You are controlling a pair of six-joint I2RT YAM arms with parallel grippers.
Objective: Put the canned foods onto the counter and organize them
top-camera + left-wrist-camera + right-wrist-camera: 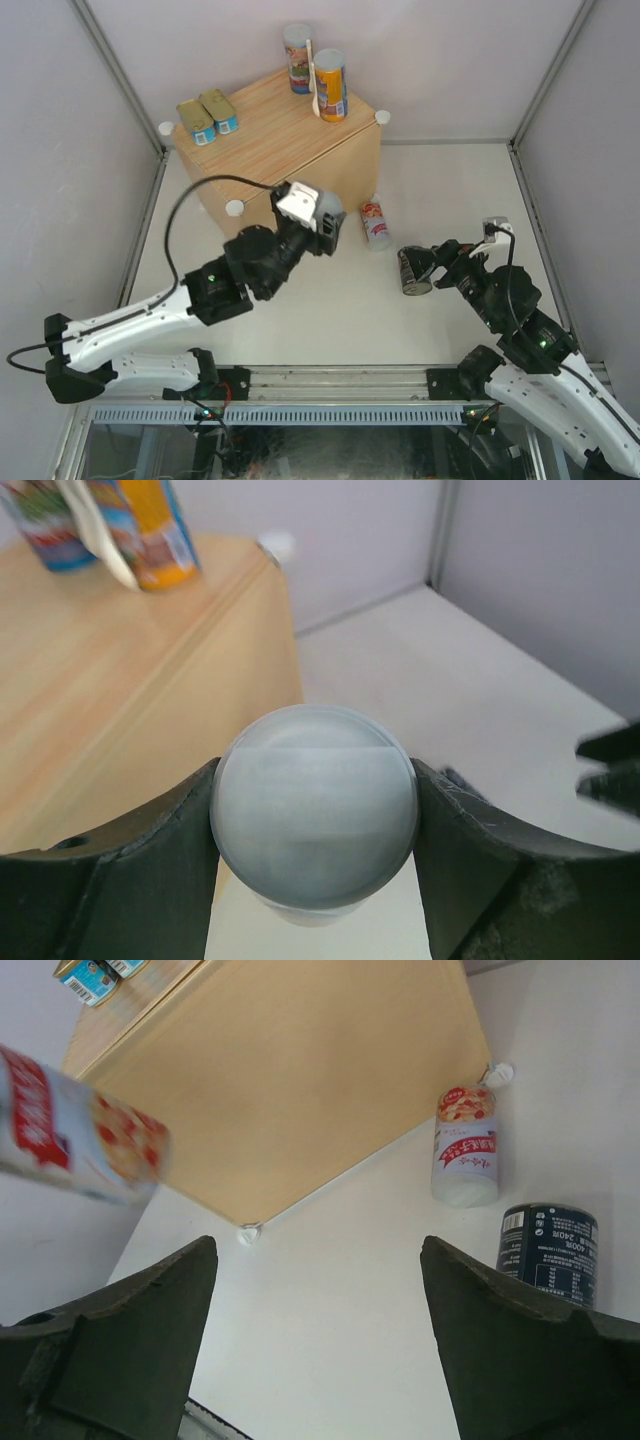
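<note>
My left gripper is shut on a red-white can, held off the table by the counter's near right corner; the can also shows in the right wrist view. The counter is a light-wood box carrying two flat gold-topped tins, a blue can and an orange can. A second red-white can lies on the table right of the counter. A dark can lies beside my right gripper, which is open and empty; the dark can sits outside its right finger.
White round knobs mark the counter's corners. Grey walls enclose the table on three sides. A metal rail runs along the near edge by the arm bases. The near half of the counter top is bare wood.
</note>
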